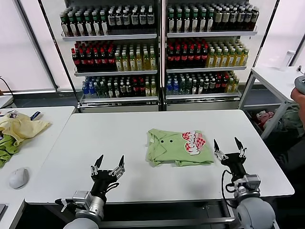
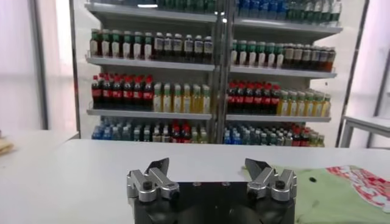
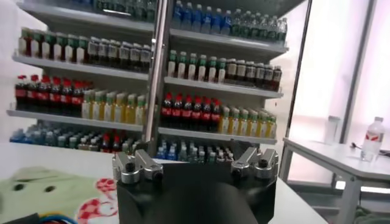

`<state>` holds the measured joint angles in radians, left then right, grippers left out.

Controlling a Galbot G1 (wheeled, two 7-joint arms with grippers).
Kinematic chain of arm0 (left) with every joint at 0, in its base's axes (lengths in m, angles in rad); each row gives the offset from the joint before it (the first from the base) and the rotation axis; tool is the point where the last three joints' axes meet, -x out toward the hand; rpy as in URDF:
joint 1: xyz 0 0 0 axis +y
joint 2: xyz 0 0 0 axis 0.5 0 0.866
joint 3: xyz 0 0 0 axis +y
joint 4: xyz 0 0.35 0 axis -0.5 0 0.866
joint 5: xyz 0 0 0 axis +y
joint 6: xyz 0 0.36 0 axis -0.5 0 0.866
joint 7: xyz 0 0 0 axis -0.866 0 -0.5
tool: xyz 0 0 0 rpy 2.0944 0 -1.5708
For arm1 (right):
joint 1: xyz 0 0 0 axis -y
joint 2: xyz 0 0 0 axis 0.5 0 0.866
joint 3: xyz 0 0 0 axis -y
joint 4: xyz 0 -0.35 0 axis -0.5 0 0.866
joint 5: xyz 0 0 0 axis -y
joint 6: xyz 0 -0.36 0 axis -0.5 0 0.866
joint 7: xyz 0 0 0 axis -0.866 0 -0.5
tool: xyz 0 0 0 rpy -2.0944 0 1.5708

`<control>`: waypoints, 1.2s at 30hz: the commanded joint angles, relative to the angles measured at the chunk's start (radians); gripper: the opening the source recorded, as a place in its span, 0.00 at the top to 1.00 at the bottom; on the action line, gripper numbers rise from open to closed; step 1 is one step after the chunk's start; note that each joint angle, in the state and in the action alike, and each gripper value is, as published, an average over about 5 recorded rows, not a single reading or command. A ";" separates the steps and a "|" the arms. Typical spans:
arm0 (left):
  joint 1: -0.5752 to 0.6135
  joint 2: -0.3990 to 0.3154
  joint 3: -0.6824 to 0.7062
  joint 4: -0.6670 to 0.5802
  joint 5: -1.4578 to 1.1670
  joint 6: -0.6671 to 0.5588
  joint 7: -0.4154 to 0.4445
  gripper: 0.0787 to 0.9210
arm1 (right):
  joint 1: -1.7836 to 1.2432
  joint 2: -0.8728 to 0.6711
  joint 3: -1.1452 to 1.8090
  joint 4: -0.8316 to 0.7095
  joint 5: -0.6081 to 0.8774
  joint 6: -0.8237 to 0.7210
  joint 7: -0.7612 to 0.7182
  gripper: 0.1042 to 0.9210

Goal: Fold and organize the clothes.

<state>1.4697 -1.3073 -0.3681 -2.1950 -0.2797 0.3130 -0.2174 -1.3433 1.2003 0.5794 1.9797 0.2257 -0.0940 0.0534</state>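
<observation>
Polo shirt (image 1: 178, 147), one, lay folded mid-frame on worktop (image 1: 95, 138); left pincer (image 1: 109, 162) and right pincer (image 1: 228, 144) released, flanking it.

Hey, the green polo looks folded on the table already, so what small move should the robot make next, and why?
Probably a small inward reach with the right end effector toward the polo shirt to square its uneven near hem. Both end effectors are open and empty; the right one sits just beside the shirt's edge, while the left end effector waits farther off.
</observation>
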 commanded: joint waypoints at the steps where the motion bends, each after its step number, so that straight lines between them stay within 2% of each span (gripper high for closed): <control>1: 0.008 0.003 -0.001 -0.016 0.007 -0.005 0.050 0.12 | -0.209 0.065 0.045 0.177 -0.030 0.034 -0.010 0.12; 36: 0.038 0.009 0.001 -0.025 0.021 -0.014 0.119 0.12 | -0.219 0.125 -0.009 0.195 -0.087 0.104 0.021 0.12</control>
<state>1.5068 -1.2954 -0.3725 -2.2235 -0.2627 0.2991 -0.1154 -1.5506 1.3197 0.5756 2.1646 0.1547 -0.0231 0.0685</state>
